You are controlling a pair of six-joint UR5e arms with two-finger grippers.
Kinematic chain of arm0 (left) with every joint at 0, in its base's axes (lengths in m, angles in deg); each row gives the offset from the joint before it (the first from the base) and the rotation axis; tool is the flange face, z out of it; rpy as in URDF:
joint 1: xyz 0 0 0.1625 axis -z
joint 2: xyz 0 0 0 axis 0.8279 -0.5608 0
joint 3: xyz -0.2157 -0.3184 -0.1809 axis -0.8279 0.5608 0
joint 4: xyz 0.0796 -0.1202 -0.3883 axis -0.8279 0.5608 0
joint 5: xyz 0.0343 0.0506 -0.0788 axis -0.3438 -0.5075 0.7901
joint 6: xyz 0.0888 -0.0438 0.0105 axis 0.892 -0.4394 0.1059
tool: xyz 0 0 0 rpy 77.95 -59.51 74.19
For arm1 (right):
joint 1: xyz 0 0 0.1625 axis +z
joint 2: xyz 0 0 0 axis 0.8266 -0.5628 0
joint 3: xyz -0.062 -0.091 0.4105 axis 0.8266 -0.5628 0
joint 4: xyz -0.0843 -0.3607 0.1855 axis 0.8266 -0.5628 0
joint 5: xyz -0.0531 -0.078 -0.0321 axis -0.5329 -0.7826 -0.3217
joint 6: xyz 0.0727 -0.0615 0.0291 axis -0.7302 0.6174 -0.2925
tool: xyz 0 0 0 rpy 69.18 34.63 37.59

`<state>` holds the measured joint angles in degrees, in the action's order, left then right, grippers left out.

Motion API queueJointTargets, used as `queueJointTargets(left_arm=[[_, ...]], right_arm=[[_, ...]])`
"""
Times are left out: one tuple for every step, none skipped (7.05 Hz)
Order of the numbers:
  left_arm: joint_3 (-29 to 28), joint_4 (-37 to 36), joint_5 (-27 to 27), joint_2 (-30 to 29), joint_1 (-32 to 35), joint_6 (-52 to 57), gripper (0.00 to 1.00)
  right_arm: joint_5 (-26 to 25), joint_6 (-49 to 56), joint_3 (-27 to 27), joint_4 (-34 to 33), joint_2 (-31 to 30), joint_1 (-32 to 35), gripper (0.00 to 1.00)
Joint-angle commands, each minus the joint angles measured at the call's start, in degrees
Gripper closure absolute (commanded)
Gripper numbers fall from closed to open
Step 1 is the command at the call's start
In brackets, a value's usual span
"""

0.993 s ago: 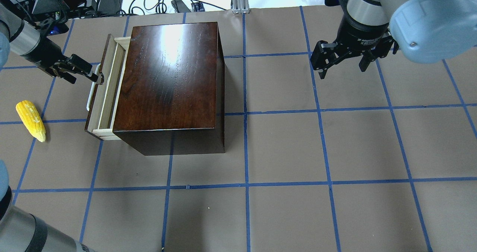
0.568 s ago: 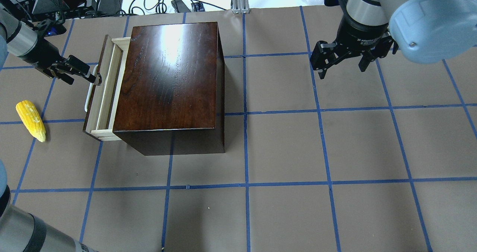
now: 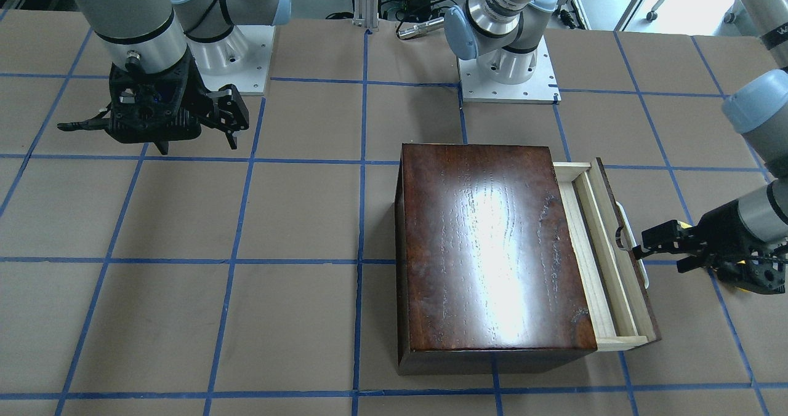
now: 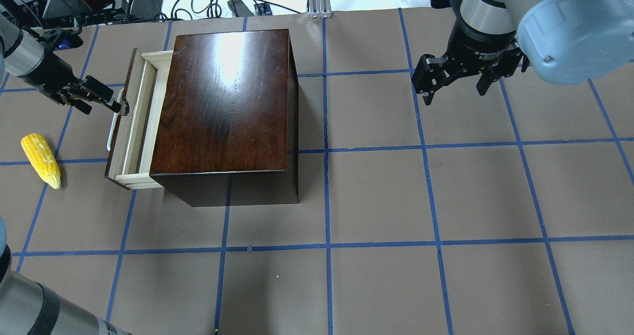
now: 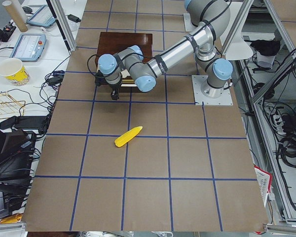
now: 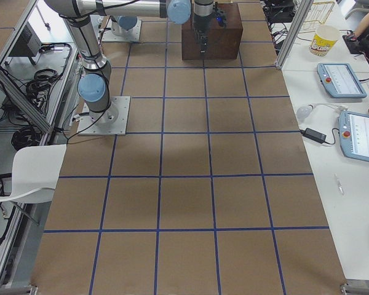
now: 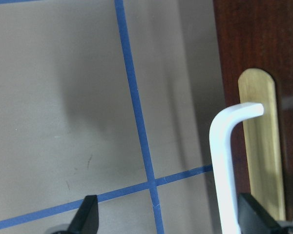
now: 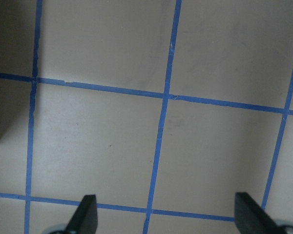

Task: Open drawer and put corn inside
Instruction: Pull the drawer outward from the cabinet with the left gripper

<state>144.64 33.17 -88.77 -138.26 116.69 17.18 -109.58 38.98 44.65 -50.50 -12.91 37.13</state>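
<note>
The dark-brown box (image 4: 228, 107) stands left of centre. Its drawer (image 4: 138, 122) sticks out partly on the left, pale tray showing. My left gripper (image 4: 108, 104) is open, and one finger sits between the white handle (image 4: 113, 129) and the front panel. The left wrist view shows the handle (image 7: 224, 161) just inside one of the fingers (image 7: 251, 217). The corn (image 4: 41, 160) lies on the table left of the drawer, also in the exterior left view (image 5: 128, 136). My right gripper (image 4: 454, 94) is open and empty at the far right.
Blue tape lines grid the brown table (image 4: 376, 196). Cables and equipment (image 4: 99, 0) lie beyond the table's far edge. The robot bases (image 3: 508, 65) stand behind the box in the front-facing view.
The drawer has slid further out to the left, and my left gripper has moved left with the handle. The corn and the right arm have not moved.
</note>
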Motion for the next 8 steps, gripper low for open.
queueJointTargets(left_arm=[[-0.1, 0.1, 0.0, 0.0, -1.2, 1.3, 0.0], [0.0, 0.0, 0.0, 0.0, -1.7, 3.3, 0.0], [-0.1, -0.2, 0.0, 0.0, -1.7, 3.6, 0.0], [-0.1, -0.5, 0.0, -0.1, -1.8, 4.4, 0.0], [-0.1, -0.6, -0.1, -0.3, -1.8, 5.0, 0.0], [-0.3, -0.5, -0.1, -0.2, -1.8, 5.1, 0.0], [-0.9, 0.0, -0.4, 0.9, -2.0, 5.0, 0.0], [-2.6, 0.3, -2.1, 1.0, -4.4, 4.4, 0.0]], right_arm=[[0.0, 0.0, 0.0, 0.0, 0.0, -0.2, 0.0], [0.0, 0.0, 0.0, 0.0, 0.0, 0.0, 0.0], [0.0, 0.0, 0.0, 0.0, 0.0, 0.0, 0.0], [0.0, 0.0, 0.0, 0.0, 0.0, 0.0, 0.0], [0.0, 0.0, 0.0, 0.0, 0.0, -0.2, 0.0], [0.0, 0.0, 0.0, 0.0, 0.0, 0.0, 0.0], [0.0, 0.0, 0.0, 0.0, 0.0, -0.2, 0.0], [0.0, 0.0, 0.0, 0.0, 0.0, -0.2, 0.0]])
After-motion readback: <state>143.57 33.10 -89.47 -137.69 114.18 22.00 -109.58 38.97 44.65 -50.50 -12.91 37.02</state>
